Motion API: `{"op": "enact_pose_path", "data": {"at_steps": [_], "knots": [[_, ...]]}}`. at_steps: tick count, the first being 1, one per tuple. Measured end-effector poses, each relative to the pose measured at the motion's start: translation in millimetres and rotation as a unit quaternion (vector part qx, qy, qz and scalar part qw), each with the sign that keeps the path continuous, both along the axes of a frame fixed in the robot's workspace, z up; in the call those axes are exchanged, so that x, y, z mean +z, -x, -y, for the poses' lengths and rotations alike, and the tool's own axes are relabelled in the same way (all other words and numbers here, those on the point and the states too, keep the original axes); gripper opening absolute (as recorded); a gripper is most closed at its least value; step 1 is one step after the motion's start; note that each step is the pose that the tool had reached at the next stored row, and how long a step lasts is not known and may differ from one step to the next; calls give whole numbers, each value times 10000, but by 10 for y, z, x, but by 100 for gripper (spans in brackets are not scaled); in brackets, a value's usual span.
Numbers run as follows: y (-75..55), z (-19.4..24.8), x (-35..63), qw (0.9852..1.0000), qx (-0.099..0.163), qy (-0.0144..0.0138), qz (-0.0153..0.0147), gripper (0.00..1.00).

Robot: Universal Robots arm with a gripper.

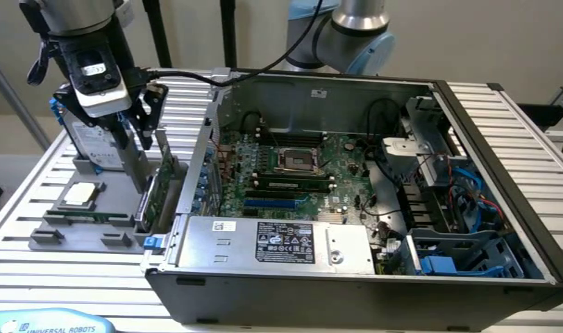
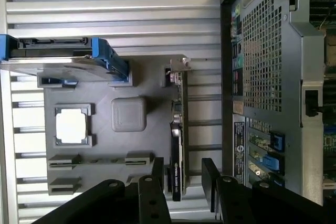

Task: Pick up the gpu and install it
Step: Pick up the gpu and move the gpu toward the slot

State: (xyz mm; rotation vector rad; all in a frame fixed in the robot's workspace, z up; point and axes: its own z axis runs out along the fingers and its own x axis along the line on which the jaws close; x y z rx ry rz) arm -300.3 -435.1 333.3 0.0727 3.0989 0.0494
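Hovering over the grey holder on the slatted surface, the gripper stands with its jaws apart, one finger on each side of the gpu. The card stands on edge in its slot at the holder's side nearest the open computer case, just outside the case wall. From the wrist view, the gpu runs between the gripper fingers, which have not closed on it. Whether either finger touches the card cannot be told. The pick-up looks not yet made, and installation on the motherboard remains to be done. A hard drive and a processor chip sit in the same holder.
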Motion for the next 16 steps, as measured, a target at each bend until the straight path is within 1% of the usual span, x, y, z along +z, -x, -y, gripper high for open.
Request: {"op": "enact_pose_path", "data": {"at_steps": [16], "knots": [[-17,5,-295,10000,48,0,0,42]]}}
